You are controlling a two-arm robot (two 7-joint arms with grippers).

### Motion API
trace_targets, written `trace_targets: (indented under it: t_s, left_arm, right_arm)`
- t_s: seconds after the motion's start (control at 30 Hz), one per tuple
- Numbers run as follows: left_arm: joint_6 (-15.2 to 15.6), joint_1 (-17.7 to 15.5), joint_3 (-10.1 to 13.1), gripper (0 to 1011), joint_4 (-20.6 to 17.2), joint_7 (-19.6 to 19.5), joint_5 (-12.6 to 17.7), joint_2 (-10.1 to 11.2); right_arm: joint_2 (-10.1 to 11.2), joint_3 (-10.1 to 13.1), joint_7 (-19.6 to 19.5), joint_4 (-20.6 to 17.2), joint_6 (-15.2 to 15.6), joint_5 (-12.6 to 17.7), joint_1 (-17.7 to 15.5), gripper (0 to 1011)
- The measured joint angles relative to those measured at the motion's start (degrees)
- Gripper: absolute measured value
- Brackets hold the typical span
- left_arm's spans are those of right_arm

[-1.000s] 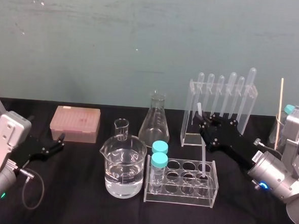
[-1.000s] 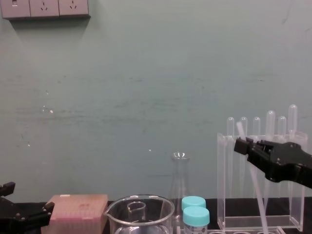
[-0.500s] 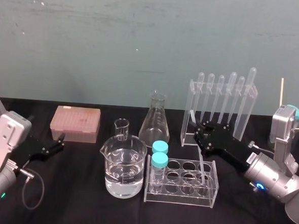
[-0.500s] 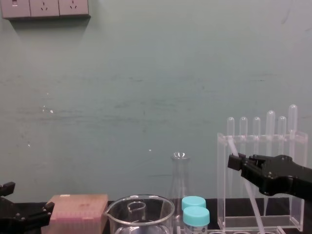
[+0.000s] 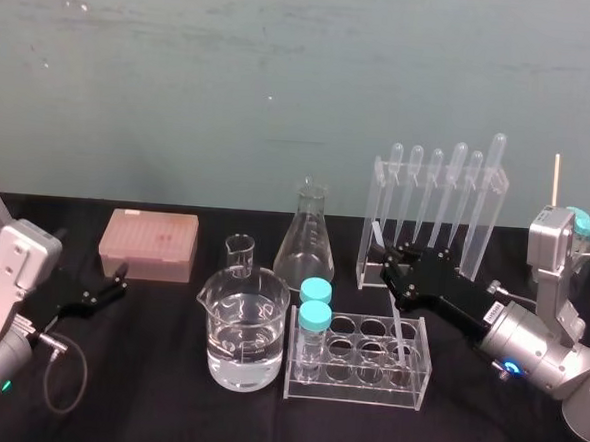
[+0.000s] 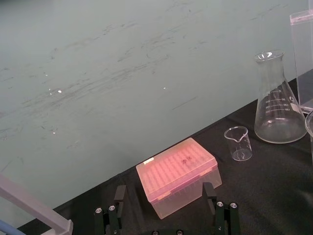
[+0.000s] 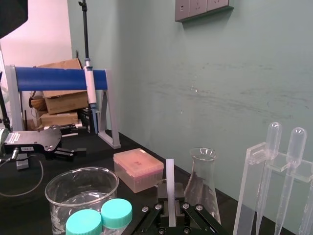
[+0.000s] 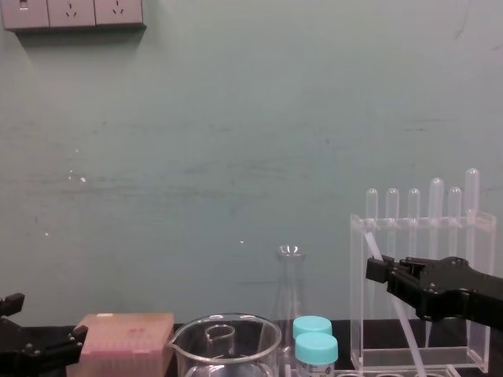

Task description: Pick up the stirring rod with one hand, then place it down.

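Observation:
The stirring rod (image 5: 401, 323) is a thin translucent-white stick, tilted, with its top leaning toward the pipette stand. Its lower end reaches down into a right-hand cell of the clear tube rack (image 5: 357, 393). My right gripper (image 5: 394, 270) is shut on the rod's upper part, just in front of the stand. The right wrist view shows the rod (image 7: 169, 188) standing upright between the closed black fingers (image 7: 157, 215). From the chest, the rod (image 8: 409, 334) slants down below the right gripper (image 8: 379, 271). My left gripper (image 5: 121, 281) rests open at the far left, near the pink box.
A beaker of water (image 5: 246, 328), a small beaker (image 5: 239, 253) and a conical flask (image 5: 306, 247) stand left of the rack. Two teal-capped tubes (image 5: 315, 304) occupy the rack's left end. The pipette stand (image 5: 431, 204) is behind it, a pink tip box (image 5: 148, 242) at back left.
The right gripper has come down and a little leftward with the rod, pushing its lower end deeper into the tube rack. The left arm has stayed still.

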Motion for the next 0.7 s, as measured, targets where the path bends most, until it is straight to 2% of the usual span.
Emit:
trace_targets:
  t_s: [0.23,0.33,0.43,0.47,0.5,0.6,0.7]
  left_arm:
    - [0.0,0.0,0.0,1000,0.0,0.0,0.0,0.0]
    - [0.0,0.0,0.0,1000,0.0,0.0,0.0,0.0]
    - [0.0,0.0,0.0,1000,0.0,0.0,0.0,0.0]
    - [0.0,0.0,0.0,1000,0.0,0.0,0.0,0.0]
    - [0.0,0.0,0.0,1000,0.0,0.0,0.0,0.0]
    - [0.0,0.0,0.0,1000,0.0,0.0,0.0,0.0]
    - [0.0,0.0,0.0,1000,0.0,0.0,0.0,0.0]
  right_arm:
    - [0.0,0.0,0.0,0.0,-0.2,0.0,0.0,68]
    - [0.0,0.0,0.0,0.0,-0.2,0.0,0.0,98]
    - [0.0,0.1,0.0,-0.1,-0.3,0.0,0.0,185]
    - [0.0,0.1,0.0,-0.1,-0.3,0.0,0.0,185]
    - [0.0,0.1,0.0,-0.1,-0.3,0.0,0.0,266]
    - [0.0,0.1,0.0,-0.1,-0.3,0.1,0.0,325]
    - [0.0,0.1,0.0,-0.1,-0.3,0.1,-0.1,469]
